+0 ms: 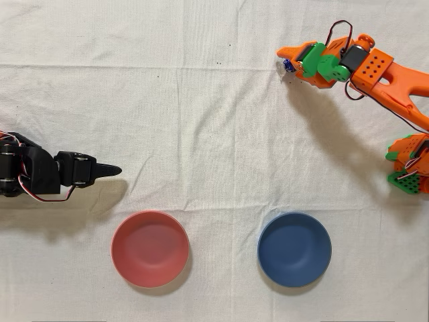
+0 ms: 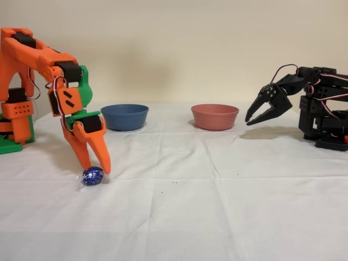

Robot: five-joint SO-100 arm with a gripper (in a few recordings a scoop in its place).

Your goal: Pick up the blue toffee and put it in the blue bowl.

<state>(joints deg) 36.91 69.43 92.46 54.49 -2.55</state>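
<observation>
End effector (image 2: 97, 166): orange, tips down at the worktop (image 2: 217, 206), clasped around the blue toffee (image 2: 93, 175)
Blue toffee: rested on the cloth, near left in the fixed view
Blue bowl (image 2: 124, 116): far behind, well apart, left of the red-pink bowl (image 2: 215, 116)

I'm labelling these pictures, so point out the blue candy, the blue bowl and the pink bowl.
blue candy (image 2: 93, 175), fixed view, its foil body.
blue bowl (image 1: 294, 225), overhead view, far inner wall.
pink bowl (image 1: 149, 223), overhead view, far inner wall.
</observation>
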